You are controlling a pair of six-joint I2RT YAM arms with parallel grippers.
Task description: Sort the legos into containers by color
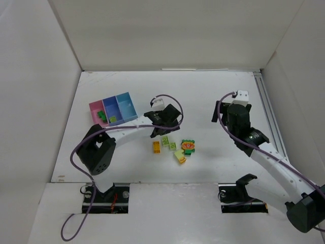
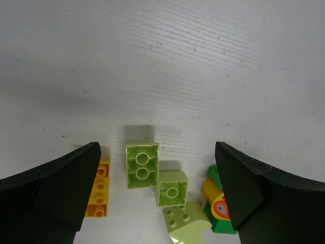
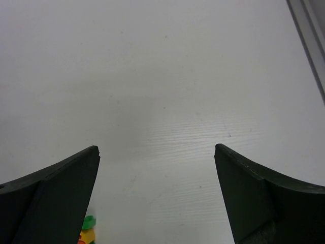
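On white table (image 1: 213, 101), scattered legos (image 1: 172, 146), white walls (image 1: 167, 35)

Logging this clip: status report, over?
Left gripper open over light green brick. Right gripper open, empty. Some bricks in containers; pile unsorted. Path clear.

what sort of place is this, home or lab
Probably a lab test cell: a white table boxed in by plain walls, left arm and right arm bolted at its near edge, plus lego bricks.
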